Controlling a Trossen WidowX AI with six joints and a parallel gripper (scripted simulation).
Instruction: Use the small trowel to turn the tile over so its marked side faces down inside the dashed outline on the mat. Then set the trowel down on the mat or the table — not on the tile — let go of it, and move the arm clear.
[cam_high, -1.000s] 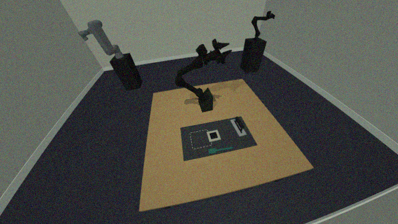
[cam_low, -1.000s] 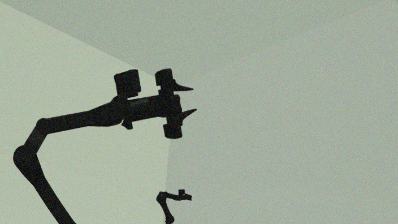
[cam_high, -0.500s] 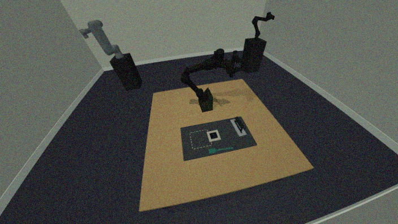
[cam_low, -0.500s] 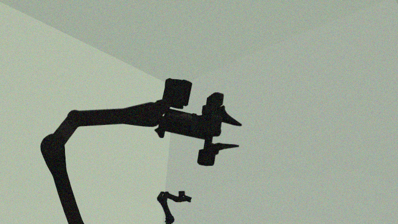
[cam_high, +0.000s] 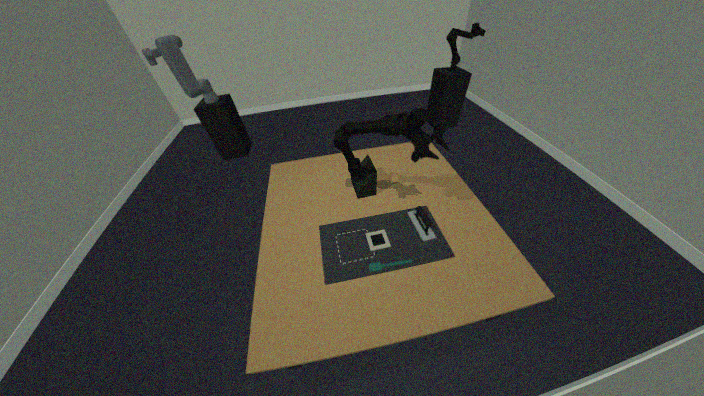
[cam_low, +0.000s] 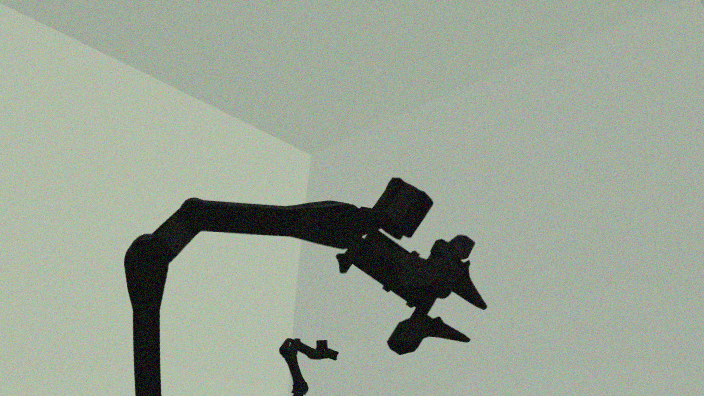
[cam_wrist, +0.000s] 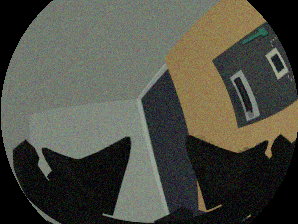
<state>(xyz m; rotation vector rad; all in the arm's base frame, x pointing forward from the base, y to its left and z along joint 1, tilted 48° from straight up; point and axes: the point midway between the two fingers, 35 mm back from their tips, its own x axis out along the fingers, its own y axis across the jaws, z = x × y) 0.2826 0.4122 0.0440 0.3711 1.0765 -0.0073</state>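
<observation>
Top view, arm: the black arm reaches from its base block (cam_high: 364, 181) out over the far right part of the orange counter (cam_high: 400, 310), its gripper (cam_high: 424, 150) well apart from the mat (cam_high: 350, 272).
Top view, tile: the white-bordered tile (cam_high: 378, 240) lies marked side up, just right of the dashed outline (cam_high: 352, 247), not inside it.
Top view, trowel: the small trowel (cam_high: 424, 223) rests on a pale pad at the mat's right end, untouched.
Exterior view, fingers: the fingers (cam_low: 470, 292) stand partly open, with only wall visible between them; they hold nothing.
Wrist view, scene: mat, trowel (cam_wrist: 242, 98) and tile (cam_wrist: 276, 60) sit far off at upper right.
Progress: nothing done yet, by my reading; picking up the trowel, flipping the tile, setting down, retreating all remain.
</observation>
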